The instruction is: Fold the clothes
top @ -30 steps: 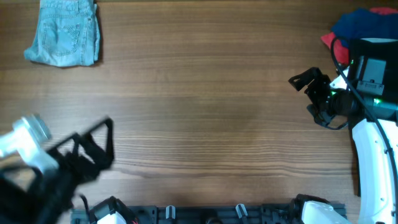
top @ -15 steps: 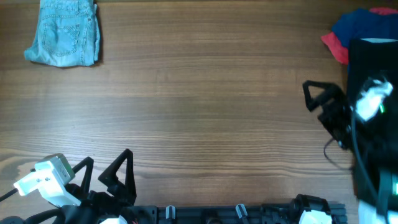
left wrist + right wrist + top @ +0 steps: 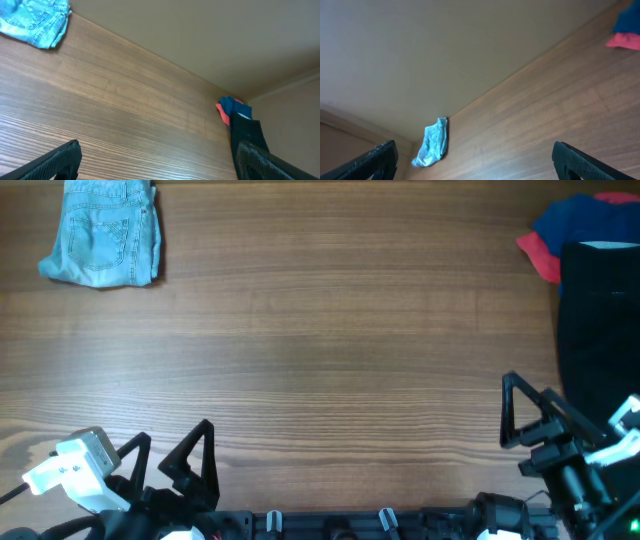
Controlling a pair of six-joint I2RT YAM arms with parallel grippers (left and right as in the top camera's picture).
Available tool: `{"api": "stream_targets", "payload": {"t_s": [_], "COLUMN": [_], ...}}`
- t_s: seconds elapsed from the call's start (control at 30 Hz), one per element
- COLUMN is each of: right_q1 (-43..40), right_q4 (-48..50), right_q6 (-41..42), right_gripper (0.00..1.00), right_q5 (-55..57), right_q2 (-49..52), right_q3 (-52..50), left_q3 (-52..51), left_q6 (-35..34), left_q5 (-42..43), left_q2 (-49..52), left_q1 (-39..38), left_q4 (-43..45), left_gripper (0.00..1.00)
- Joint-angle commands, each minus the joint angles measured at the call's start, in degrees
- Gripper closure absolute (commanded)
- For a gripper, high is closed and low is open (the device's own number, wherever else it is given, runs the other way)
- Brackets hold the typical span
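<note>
The light blue denim shorts (image 3: 103, 235) lie folded at the far left corner of the table, also seen in the left wrist view (image 3: 35, 22) and, small, in the right wrist view (image 3: 434, 142). At the far right edge a black garment (image 3: 600, 320) lies in front of a dark blue one (image 3: 585, 225) and a red one (image 3: 538, 252). My left gripper (image 3: 170, 442) sits low at the front left, open and empty. My right gripper (image 3: 530, 408) is at the front right, just beside the black garment's near end, open with nothing between its fingers.
The wooden table (image 3: 330, 350) runs between the shorts and the pile. A black rail with clips (image 3: 330, 525) lines the front edge. A beige wall (image 3: 200, 35) stands behind the far edge.
My right arm has pulled back from beside the pile at the right edge to the front right corner. My left arm dropped to the front left earlier and has held still since.
</note>
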Motion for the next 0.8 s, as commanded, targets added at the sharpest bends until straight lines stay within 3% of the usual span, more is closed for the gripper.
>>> {"api": "stream_targets", "payload": {"t_s": [0.0,0.2,0.4,0.47,0.57,0.77], "right_q1": [0.31,3.26,8.96,10.25,11.8,12.68], "right_q4": [0.0,-1.11,-18.23,-19.74,-14.82,8.17], "right_q6": [0.48,-0.07,0.7,2.54,0.48,-18.73], "right_gripper": [0.0,0.0,0.0,0.0,0.0,0.0], "right_q5": [-0.5,17.11,31.8,35.17,37.33,27.98], "right_q2": [-2.64,-6.19,-6.6,-6.64,-7.39,-15.65], "right_q3": [-0.04,-0.07,-0.33,-1.05,-3.82,-20.31], "left_q3": [-0.17,-0.17,-0.17,-0.17,-0.17,-0.17], "left_q6": [1.11,1.11,1.11,1.11,1.11,1.11], "left_q5": [0.07,0.07,0.09,0.07,0.07,0.07], "left_q2": [-0.31,-0.31,-0.31,-0.31,-0.31,-0.31], "left_q1": [-0.2,-0.2,-0.2,-0.2,-0.2,-0.2], "left_q4": [0.09,0.09,0.09,0.09,0.09,0.09], "left_gripper": [0.0,0.0,0.0,0.0,0.0,0.0]}}
